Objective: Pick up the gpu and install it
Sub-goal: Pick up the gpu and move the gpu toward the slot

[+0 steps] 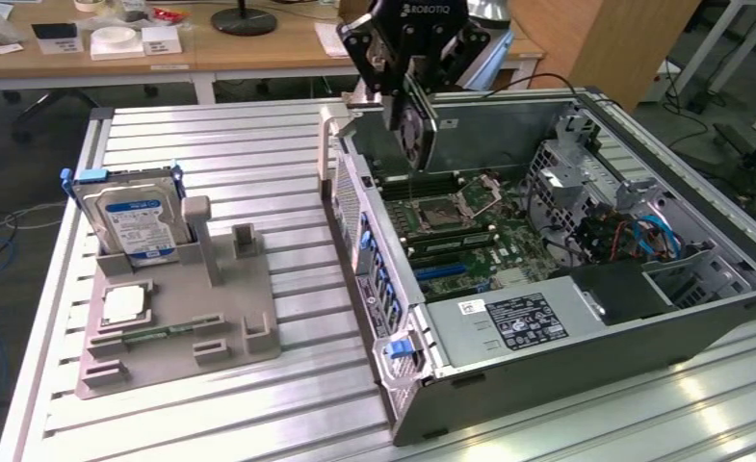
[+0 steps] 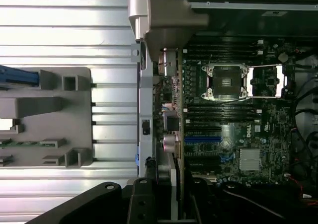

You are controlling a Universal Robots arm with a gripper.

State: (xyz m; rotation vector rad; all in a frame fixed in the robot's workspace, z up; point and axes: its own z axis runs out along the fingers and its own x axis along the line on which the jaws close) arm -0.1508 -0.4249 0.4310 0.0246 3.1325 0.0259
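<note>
Item: gpu, clamped in the gripper, hanging on edge over the open case, with the motherboard slots at 6 o'clock below in the exterior view.

Our exterior view set high and back, slanting down over the table and open case, our wrist view close above, facing straight down past the gripper, both sharing the motherboard and gray holder.

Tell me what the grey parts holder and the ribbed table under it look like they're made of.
Grey parts holder: probably plastic, matte; uniform dull grey, blocky moulded or printed shapes. Ribbed silver table: likely aluminium, brushed sheen; pale slats reflect light in streaks.
</note>
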